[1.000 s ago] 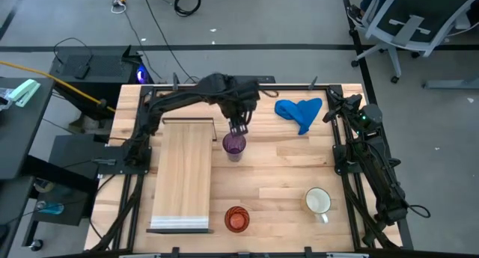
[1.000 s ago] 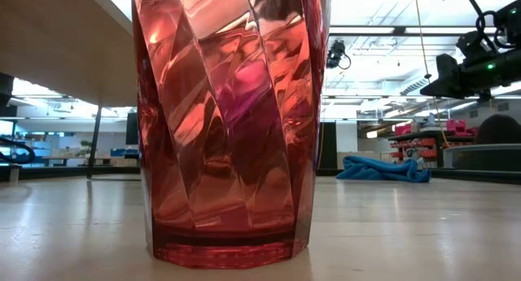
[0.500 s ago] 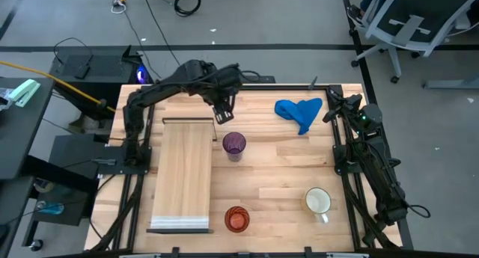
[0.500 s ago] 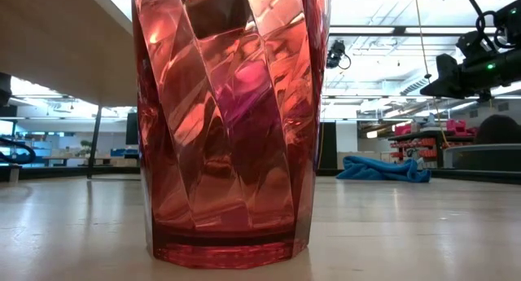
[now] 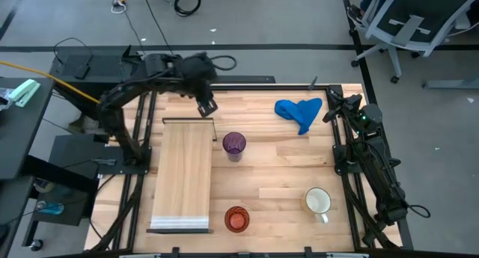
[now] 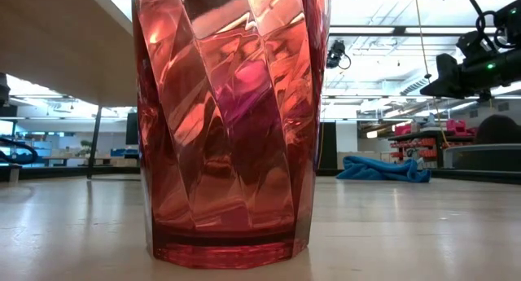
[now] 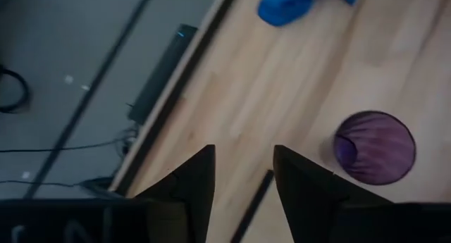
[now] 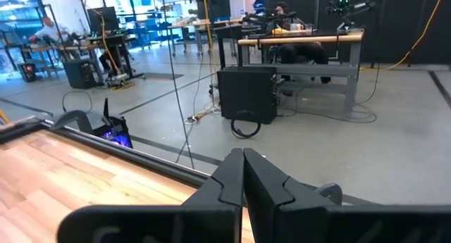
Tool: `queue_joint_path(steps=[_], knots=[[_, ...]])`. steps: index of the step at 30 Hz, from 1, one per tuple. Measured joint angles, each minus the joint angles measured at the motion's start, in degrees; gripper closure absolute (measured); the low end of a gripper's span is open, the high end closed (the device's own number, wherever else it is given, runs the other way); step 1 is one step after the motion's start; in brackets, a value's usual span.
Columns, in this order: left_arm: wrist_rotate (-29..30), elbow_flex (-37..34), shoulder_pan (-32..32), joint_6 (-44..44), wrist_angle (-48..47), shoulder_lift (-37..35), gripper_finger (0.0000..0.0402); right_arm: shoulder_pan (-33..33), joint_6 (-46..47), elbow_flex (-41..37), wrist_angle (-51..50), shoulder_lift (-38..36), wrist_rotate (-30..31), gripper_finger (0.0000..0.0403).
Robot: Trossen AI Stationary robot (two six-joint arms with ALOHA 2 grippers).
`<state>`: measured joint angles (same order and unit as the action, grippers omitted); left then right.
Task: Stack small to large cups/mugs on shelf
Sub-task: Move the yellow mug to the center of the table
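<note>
The left gripper [image 5: 207,106] hangs over the far end of the table, just beyond the dark-framed end of the shelf [image 5: 182,176], its two dark fingers [image 7: 194,190] spread apart with nothing between them. The purple tumbler [image 5: 234,146] stands upright on the tabletop [image 5: 284,168], just beside the shelf's right edge near that framed end and apart from the gripper; from the left wrist camera it shows [image 7: 374,147] as an open round mouth on bare wood.

The orange-red cup [image 5: 236,218] stands near the table's front edge, close to the shelf's white-edged corner, and fills the low camera's view [image 6: 232,126] with its faceted, twisting wall. The white mug [image 5: 318,202] sits well to the right of it, handle turned toward the front. All three vessels are on the table; the shelf board itself carries nothing.

A crumpled blue cloth [image 5: 299,112] lies at the far right of the table. The right gripper [image 8: 243,176] is parked at the table's right edge, its fingers pressed together and pointing out into the room.

No brand, label or writing can be read on any cup, the shelf or the arms.
</note>
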<state>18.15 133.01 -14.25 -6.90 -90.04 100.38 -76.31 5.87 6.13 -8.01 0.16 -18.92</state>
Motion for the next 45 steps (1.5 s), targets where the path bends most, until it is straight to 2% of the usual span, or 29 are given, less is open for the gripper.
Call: queue_joint_path(steps=[8, 12, 17, 20, 25, 30, 34, 40, 42, 45], knots=[[8.22, 0.00, -1.34, -1.89, 0.00, -4.80, 0.0254, -0.02, 17.56, 0.00, 1.80, 0.00, -0.21, 0.0386], [9.31, -2.47, -2.78, -1.46, 0.09, -6.69, 0.0263, -0.01, 19.65, -0.04, 3.73, 0.00, -7.78, 0.0386], [14.27, -13.64, -7.15, -0.38, 1.46, -11.51, 0.0270, -0.01, 23.75, -0.04, 12.00, 0.00, -21.19, 0.0386], [13.73, -22.93, -11.36, 0.65, 8.40, -15.82, 0.0273, 0.00, 29.72, -0.04, 19.47, 0.00, -26.54, 0.0386], [4.35, -36.68, -17.26, 5.13, 21.15, -22.99, 0.0282, 0.02, 42.58, -0.04, 33.78, 0.00, -30.10, 0.0386], [3.48, -43.82, -20.56, 6.61, 26.04, -26.92, 0.0289, 1.05, 50.86, 1.07, 49.56, 0.00, -30.58, 0.0386], [2.89, -44.58, -21.77, 7.31, 26.45, -27.49, 0.0289, 2.46, 51.35, 8.17, 51.09, 0.50, -33.68, 0.0386], [-2.66, -44.59, -21.96, 9.35, 27.66, -27.43, 0.0289, 3.39, 55.13, 26.77, 49.18, 8.93, -47.79, 0.0386], [-3.57, -44.59, -21.96, 9.51, 27.44, -27.43, 0.0291, 3.41, 57.49, 33.36, 44.44, 12.54, -52.80, 0.0386], [-3.86, -44.59, -21.98, 9.49, 25.97, -27.57, 0.0292, 3.39, 55.60, 41.66, 28.13, 16.16, -53.85, 0.0386]])
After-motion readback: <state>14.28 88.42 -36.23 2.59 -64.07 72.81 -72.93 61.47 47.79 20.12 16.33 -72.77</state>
